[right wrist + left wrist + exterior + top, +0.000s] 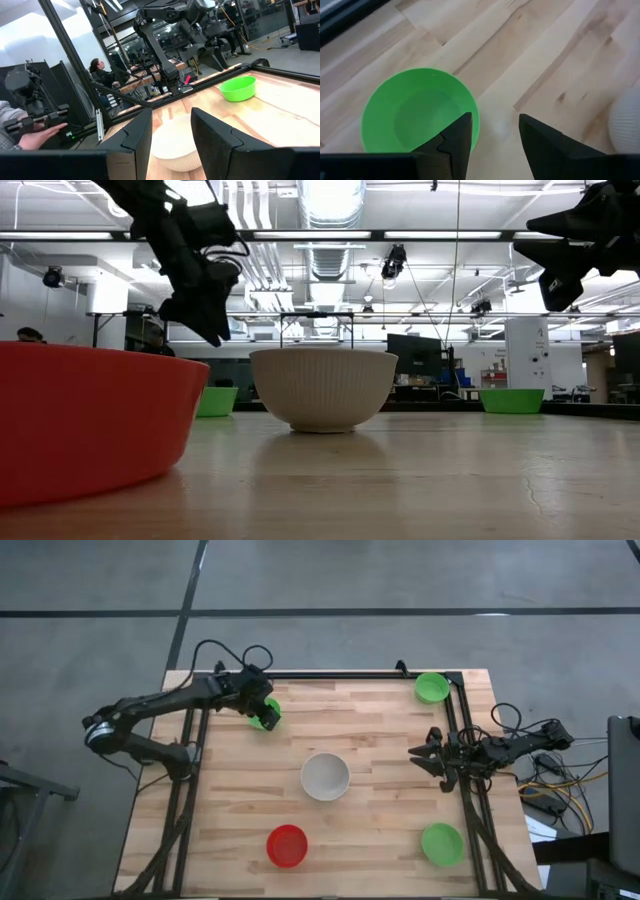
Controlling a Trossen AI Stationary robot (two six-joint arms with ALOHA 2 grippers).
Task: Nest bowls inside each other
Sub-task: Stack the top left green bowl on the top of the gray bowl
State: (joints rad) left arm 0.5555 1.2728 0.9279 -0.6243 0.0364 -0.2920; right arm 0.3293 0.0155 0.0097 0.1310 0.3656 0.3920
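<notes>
Bowls are sitting apart from one another on the wooden tabletop, none of them nested yet. The off-white bowl is resting near the middle, and in the low view it is standing upright with a ribbed wall. The red bowl is lying toward the near edge, left of centre, filling the left foreground of the low view. One green bowl is sitting at the far right corner beside the black frame rail, and another green bowl is resting near the right front corner. A third green bowl is sitting toward the far left, mostly covered from above by the left arm.

The left gripper is hovering over the rim of that third bowl, its jaws standing spread with bare wood showing between them; they are pinching nothing. One finger is overlapping the bowl's edge in the left wrist view, but I cannot tell whether it is touching.

The right gripper is waiting at the right side of the tabletop, raised above the surface, its jaws spread and pointing toward the off-white bowl, holding nothing.

In the room beyond, a person's hand is showing at a desk.
</notes>
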